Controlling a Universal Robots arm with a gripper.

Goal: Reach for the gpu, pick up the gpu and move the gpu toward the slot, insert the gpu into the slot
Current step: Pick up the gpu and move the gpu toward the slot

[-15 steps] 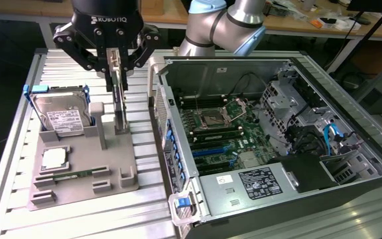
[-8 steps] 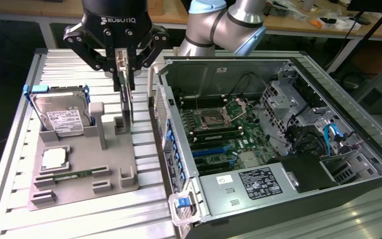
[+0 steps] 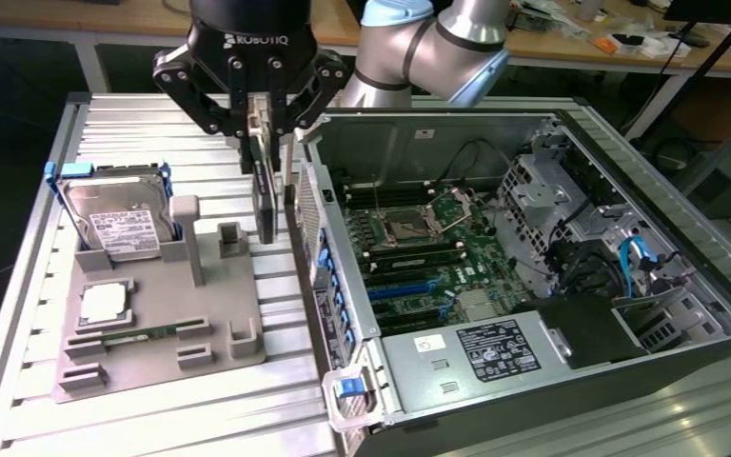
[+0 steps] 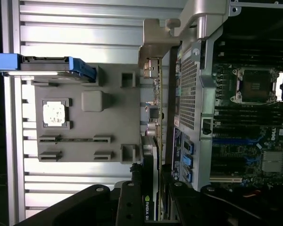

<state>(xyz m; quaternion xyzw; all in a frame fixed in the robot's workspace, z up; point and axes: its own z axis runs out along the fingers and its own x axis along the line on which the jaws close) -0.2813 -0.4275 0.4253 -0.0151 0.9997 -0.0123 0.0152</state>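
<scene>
**Card in hand, not yet at the slot**

I have the gpu (image 3: 266, 190) gripped at its upper edge, the fingers (image 3: 217, 112) closed on it. Its long axis lies about level in the fingers, thin edge towards the exterior camera. Reach and pickup look done. The slot (image 3: 404, 283) sits lower, inside the case (image 3: 467, 129) beside the fingers, so carrying over and inserting remain

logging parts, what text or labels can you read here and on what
"ROBOTIQ": black gripper body
"NVIDIA", rest cut off: thin dark gpu card in the gripper
white label on silver hard drive: too small to read
white label on grey power supply box: too small
</scene>
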